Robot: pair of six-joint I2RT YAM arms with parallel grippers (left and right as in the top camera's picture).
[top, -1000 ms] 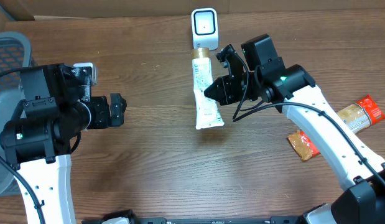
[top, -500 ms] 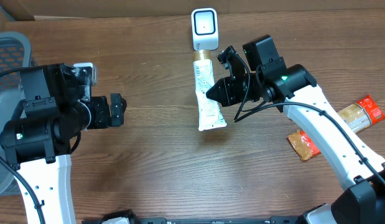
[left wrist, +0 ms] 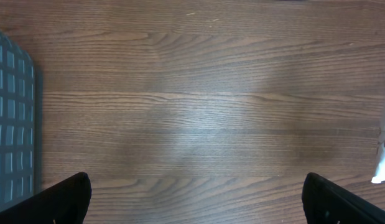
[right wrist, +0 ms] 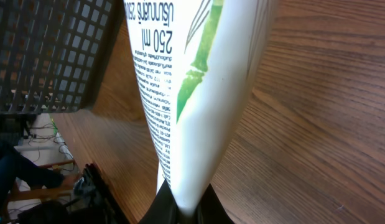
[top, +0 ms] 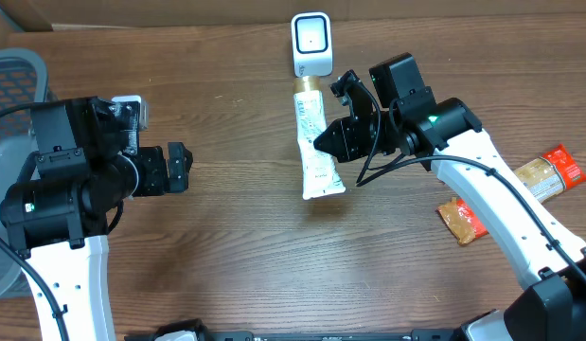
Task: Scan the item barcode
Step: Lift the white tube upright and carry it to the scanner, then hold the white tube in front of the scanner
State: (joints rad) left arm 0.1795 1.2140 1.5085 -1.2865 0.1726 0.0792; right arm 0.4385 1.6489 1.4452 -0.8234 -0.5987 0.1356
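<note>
Over the dark wood-grain table (top: 274, 265), right gripper (top: 328, 140) clamps a white tube (top: 311, 118), left gripper (top: 182, 168) spread wide

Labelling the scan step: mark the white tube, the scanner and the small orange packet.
white tube (top: 309, 118), overhead view, upper body just below the gold cap.
scanner (top: 311, 40), overhead view, centre of its white face.
orange packet (top: 461, 221), overhead view, middle of the wrapper.

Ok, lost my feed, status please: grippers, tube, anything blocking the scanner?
Right gripper shut on tube, cap end near scanner. Left gripper open, empty, apart. Nothing between tube and scanner.
</note>
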